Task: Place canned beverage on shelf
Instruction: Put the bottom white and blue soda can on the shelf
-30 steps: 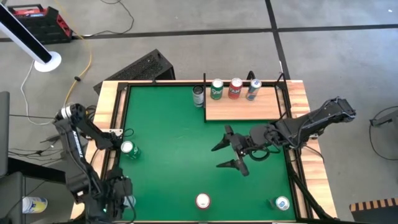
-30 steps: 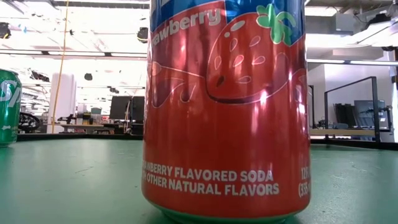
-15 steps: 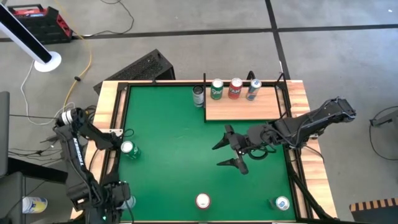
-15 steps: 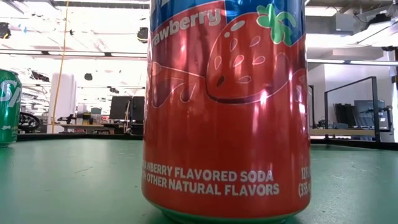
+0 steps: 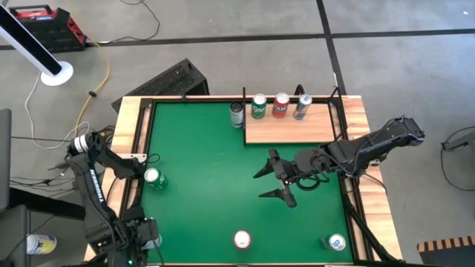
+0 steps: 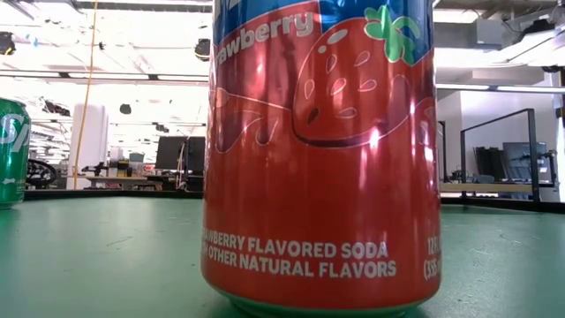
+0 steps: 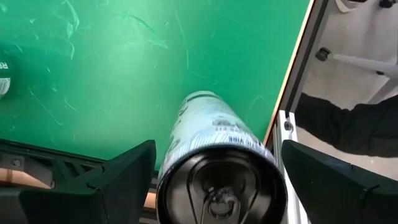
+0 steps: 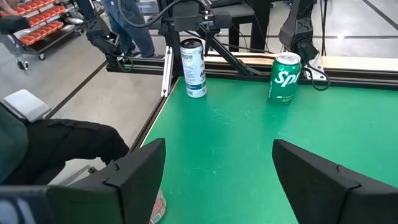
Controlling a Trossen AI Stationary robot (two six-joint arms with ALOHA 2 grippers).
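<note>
Around my table
At eleven o'clock lie a black box (image 5: 168, 79), a yellow cable (image 5: 102, 74) and a red toolbox (image 5: 46, 27).

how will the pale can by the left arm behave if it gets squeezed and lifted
The pale can stands upright, tall and narrow, so an off-centre push from the left end effector, open around it, could tip it and let it roll. Its top looks unopened, so it is probably heavy for its size. Its smooth wall may slip or dent.

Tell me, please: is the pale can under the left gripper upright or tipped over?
Upright. The left wrist view looks down on the pale can's top between open fingers, and the right wrist view shows it standing beneath the left gripper.
</note>
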